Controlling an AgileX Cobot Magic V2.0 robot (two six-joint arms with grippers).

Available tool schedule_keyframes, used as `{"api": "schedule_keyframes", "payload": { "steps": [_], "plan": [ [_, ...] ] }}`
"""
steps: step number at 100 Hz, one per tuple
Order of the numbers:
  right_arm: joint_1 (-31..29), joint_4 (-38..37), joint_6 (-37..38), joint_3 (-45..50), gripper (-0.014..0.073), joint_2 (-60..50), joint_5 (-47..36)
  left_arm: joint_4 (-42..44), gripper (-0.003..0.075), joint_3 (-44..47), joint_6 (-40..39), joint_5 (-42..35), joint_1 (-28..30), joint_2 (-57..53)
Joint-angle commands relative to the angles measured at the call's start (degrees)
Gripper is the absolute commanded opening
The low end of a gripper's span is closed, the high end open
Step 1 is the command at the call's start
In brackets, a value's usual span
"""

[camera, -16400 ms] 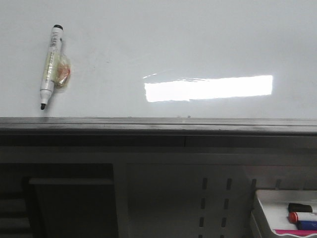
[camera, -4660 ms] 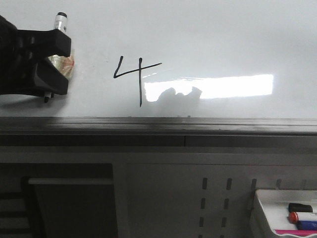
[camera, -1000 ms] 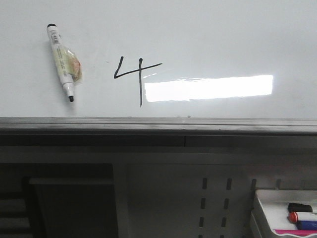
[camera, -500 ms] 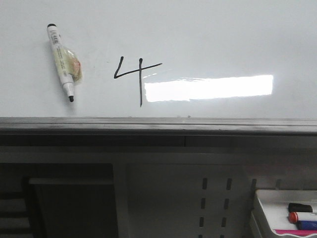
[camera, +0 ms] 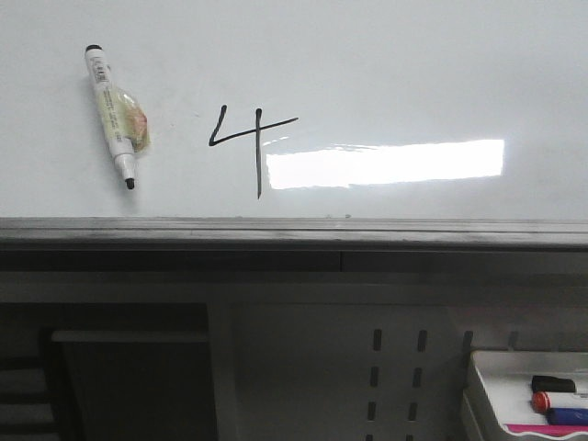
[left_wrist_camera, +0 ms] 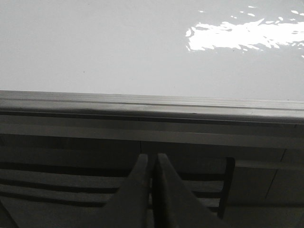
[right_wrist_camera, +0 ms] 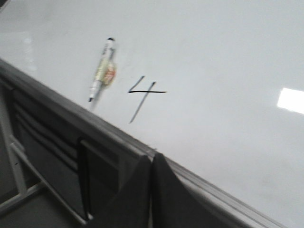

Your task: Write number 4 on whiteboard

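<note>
Below the board's ledge, the left gripper (left_wrist_camera: 152, 164) has its fingers pressed together on nothing, and the right gripper (right_wrist_camera: 151, 164) is likewise closed and empty. Beyond them the whiteboard (camera: 413, 64) carries the number 4 (camera: 250, 147), drawn in thin black strokes just left of the bright glare. A marker pen (camera: 112, 115) lies tilted on the board, left of the numeral and apart from it.

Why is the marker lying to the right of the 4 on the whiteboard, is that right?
Not quite. The marker lies to the left of the number 4, not the right; the front view shows it. It does rest on the whiteboard, apart from the 4.
</note>
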Motion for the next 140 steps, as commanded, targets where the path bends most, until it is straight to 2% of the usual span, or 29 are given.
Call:
{"api": "schedule_keyframes", "payload": {
  "steps": [1,28,54,62,73,87,140],
  "plan": [
    [-4.98,-5.13,6.36,-1.65,-0.0045,0.24,-5.39,0.04,-0.0020,1.92,-0.09,-2.98,-0.15,-1.47],
    [-26.50,-5.03,6.36,1.82,-0.0045,-6.14,-5.41,0.04,-0.0020,1.92,-0.09,-2.98,-0.15,-1.37],
    [-37.87,-2.91,6.36,10.35,-0.0045,-18.26,-2.96,0.04,-0.0020,1.92,-0.09,-2.98,-0.15,-1.37],
    [-38.95,-2.65,6.36,12.92,-0.0045,-18.23,-2.56,0.04,-0.0020,1.92,-0.09,-2.98,-0.15,-1.37],
    [-39.03,-2.67,6.36,12.89,-0.0045,-18.23,7.60,0.04,-0.0020,1.92,-0.09,-2.98,-0.15,-1.37],
    [-39.03,-2.67,6.36,12.89,-0.0045,-18.23,14.78,0.04,-0.0020,1.92,-0.09,-2.98,-0.02,-1.37],
    [-39.03,-2.67,6.36,12.89,-0.0045,-18.23,14.78,0.04,-0.0020,1.92,-0.09,-2.98,-0.02,-1.37]
  ]
}}
